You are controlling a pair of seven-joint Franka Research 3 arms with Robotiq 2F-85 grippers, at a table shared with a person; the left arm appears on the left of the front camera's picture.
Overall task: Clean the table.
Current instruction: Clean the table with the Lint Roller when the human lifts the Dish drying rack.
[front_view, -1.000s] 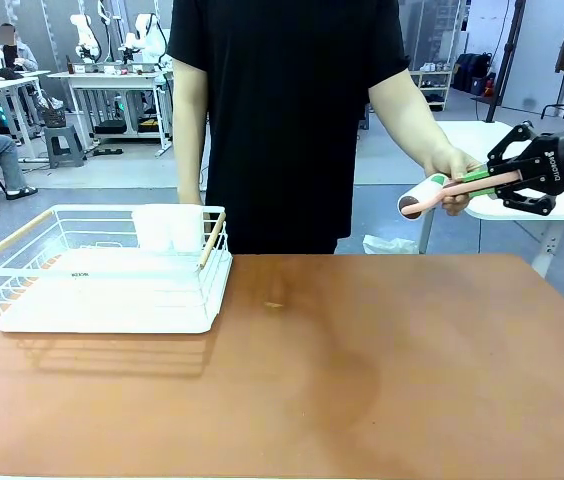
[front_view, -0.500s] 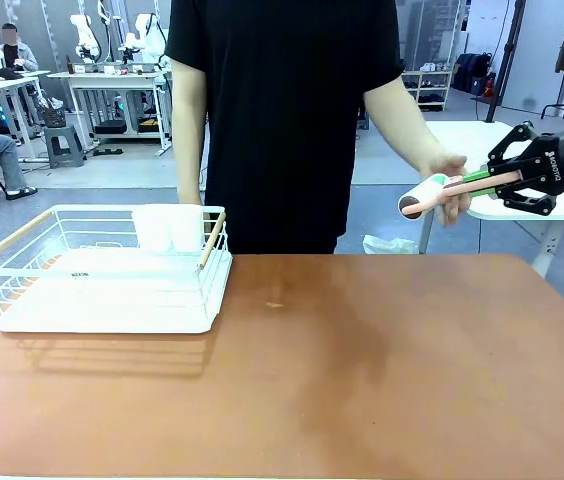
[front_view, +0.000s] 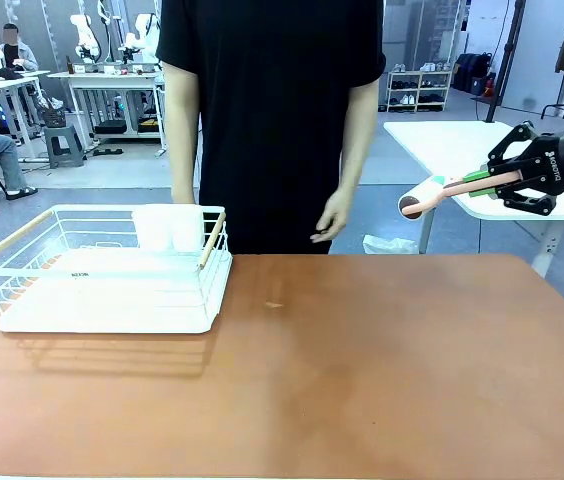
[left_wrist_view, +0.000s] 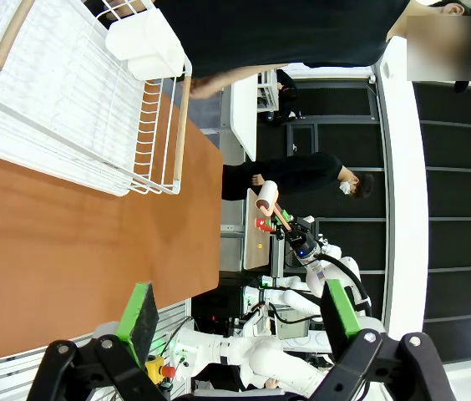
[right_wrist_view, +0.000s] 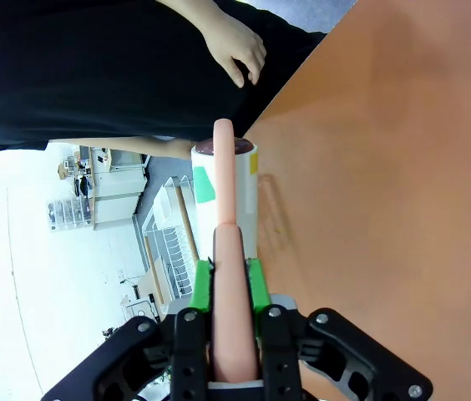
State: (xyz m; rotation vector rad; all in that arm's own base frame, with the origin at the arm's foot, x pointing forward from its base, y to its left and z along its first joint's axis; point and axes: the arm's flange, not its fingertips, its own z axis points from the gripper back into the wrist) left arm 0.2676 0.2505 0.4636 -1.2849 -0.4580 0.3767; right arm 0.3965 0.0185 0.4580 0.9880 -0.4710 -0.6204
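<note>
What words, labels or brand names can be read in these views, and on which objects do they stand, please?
"ROBOTIQ": printed sideways on the black body of the right gripper.
Small dark label on the front edge of the white wire rack: too small to read.
No other text is legible.

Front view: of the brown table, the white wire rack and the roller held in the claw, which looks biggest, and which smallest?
1. table, by far the largest
2. white wire rack
3. lint roller in the right claw, clearly the smallest
</note>
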